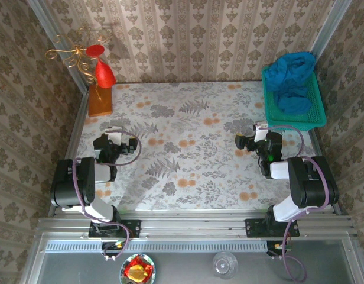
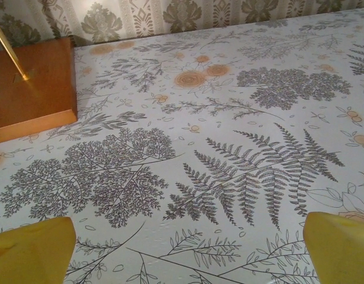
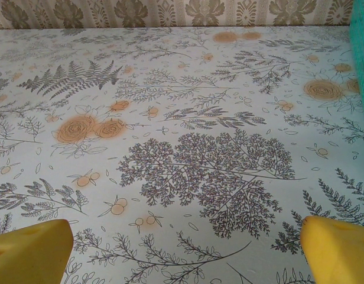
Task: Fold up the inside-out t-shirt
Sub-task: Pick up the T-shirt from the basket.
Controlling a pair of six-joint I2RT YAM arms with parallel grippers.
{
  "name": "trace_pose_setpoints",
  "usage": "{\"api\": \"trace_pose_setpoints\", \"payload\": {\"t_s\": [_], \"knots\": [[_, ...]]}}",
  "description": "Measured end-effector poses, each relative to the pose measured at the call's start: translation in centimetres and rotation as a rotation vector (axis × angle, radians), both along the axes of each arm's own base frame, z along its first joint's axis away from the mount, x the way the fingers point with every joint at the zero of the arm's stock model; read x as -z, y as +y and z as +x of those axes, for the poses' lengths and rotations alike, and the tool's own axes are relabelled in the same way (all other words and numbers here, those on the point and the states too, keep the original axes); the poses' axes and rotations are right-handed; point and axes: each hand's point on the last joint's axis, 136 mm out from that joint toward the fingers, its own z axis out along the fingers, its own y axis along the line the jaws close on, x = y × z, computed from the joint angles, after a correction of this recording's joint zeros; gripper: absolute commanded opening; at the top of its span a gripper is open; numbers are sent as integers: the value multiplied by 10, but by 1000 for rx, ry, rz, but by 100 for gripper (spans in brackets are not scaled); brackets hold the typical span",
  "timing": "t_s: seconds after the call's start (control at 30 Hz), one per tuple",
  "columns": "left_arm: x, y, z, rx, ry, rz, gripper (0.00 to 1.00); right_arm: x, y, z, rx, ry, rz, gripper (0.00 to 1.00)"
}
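Observation:
The teal-blue t-shirt point(image 1: 291, 80) lies bunched up in a green mesh basket point(image 1: 317, 121) at the table's back right corner, spilling over the far rim. My left gripper point(image 1: 115, 139) hovers low over the left side of the flowered tablecloth, far from the shirt. Its yellow fingers point(image 2: 31, 248) stand wide apart, and the left gripper point(image 2: 188, 257) is open over bare cloth. My right gripper point(image 1: 253, 137) sits just in front of the basket. In the right wrist view the right gripper point(image 3: 188, 254) is open too, with the basket wall point(image 3: 362, 59) at the right edge.
A wooden block point(image 1: 99, 102) carrying a gold wire stand and a red ornament point(image 1: 103, 72) stands at the back left; the block point(image 2: 31, 89) is close ahead of the left gripper. Wallpapered walls close in three sides. A glass point(image 1: 224, 264) and a dish point(image 1: 137, 269) sit below the front rail.

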Motion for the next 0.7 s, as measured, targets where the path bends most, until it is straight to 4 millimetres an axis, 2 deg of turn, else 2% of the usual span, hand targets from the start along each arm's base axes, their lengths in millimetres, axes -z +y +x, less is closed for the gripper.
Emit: {"api": "trace_pose_setpoints", "payload": {"t_s": [0.33, 0.43, 0.5, 0.6, 0.7], "knots": [[0, 2, 1, -13, 1, 4, 100, 0, -1, 0, 14, 1, -9, 100], [-5, 3, 0, -41, -7, 21, 100, -5, 0, -3, 38, 16, -27, 100], [-18, 0, -2, -53, -28, 37, 100, -16, -1, -2, 56, 21, -34, 100], [-47, -11, -8, -63, -91, 64, 100, -46, -4, 4, 82, 10, -34, 100], [-66, -18, -15, -80, -118, 82, 100, -75, -9, 6, 122, -12, -21, 100]]}}
